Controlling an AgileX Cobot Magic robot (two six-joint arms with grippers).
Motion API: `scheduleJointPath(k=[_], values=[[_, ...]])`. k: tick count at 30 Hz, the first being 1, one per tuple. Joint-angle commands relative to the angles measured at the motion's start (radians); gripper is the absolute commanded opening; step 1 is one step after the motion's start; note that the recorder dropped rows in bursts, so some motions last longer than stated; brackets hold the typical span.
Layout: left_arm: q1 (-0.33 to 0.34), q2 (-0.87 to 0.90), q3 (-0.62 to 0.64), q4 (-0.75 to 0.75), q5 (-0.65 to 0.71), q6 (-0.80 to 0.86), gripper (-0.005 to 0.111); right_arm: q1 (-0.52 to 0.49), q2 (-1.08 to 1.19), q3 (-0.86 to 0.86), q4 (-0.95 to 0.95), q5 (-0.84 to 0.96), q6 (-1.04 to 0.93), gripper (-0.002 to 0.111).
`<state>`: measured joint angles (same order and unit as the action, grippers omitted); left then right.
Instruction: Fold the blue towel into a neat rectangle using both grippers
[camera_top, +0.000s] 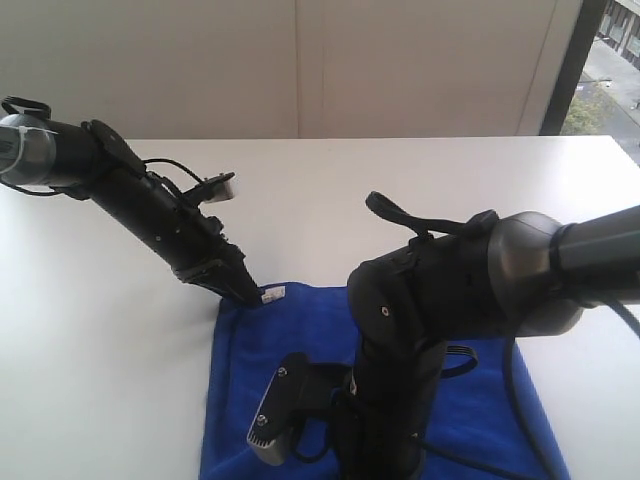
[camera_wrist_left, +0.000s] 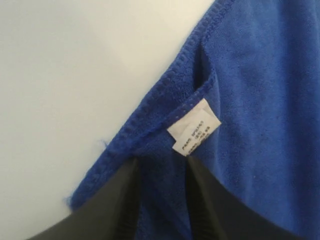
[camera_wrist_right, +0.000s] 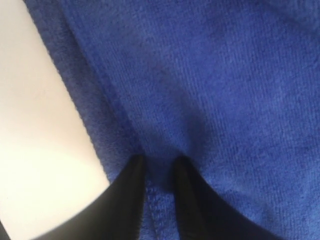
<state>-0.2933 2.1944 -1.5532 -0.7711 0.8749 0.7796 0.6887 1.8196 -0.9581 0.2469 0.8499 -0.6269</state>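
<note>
- Two grippers are on the cloth, one at each side. The step in hand looks like the first fold, with the left corner grip not yet taken and the carry not yet begun.
- Left gripper (camera_top: 243, 287): down at the far-left corner of the blue towel (camera_top: 300, 350), right by the white tag (camera_wrist_left: 194, 126). Its jaws stand fairly narrow, with a pinch of cloth in the gap, but I read it as not yet holding.
- The hem (camera_wrist_left: 159, 89) by the tag is turned over on itself, so the bite may take in a doubled layer. That's fine if it holds.
- The towel lies spread on the white table (camera_top: 100, 330), on the near side, mostly flat. Its near end runs out of the exterior view.
- Right gripper (camera_wrist_right: 159, 162): fingers out of frame below the exterior view. The wrist view shows its jaws close together, with a ridge of towel squeezed between them just beside the stitched edge. I can't tell which corner.
- To do it well: raise both grips together to the same height and keep the edge between them lightly taut.
- Carry over in one arc, then lay hem on hem before letting go.
- Risk: a shallow bite slips, or uneven lifting skews the fold.
</note>
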Motion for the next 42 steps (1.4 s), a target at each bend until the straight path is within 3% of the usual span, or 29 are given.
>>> scheduleJointPath(k=[1,7,24,42], values=[[0.002,0.000,0.007,-0.035,0.014,0.031,0.038,-0.005,-0.008,0.003,-0.009,-0.027,0.005,0.022],[0.002,0.000,0.007,-0.104,0.008,0.069,0.038,-0.005,-0.008,0.003,-0.009,-0.027,0.005,0.022],[0.002,0.000,0.007,0.038,-0.036,0.039,0.038,-0.005,-0.008,0.003,-0.009,-0.027,0.011,0.022],[0.000,0.000,0.007,-0.066,-0.026,0.058,0.038,-0.005,-0.008,0.003,-0.009,-0.029,0.011,0.022]])
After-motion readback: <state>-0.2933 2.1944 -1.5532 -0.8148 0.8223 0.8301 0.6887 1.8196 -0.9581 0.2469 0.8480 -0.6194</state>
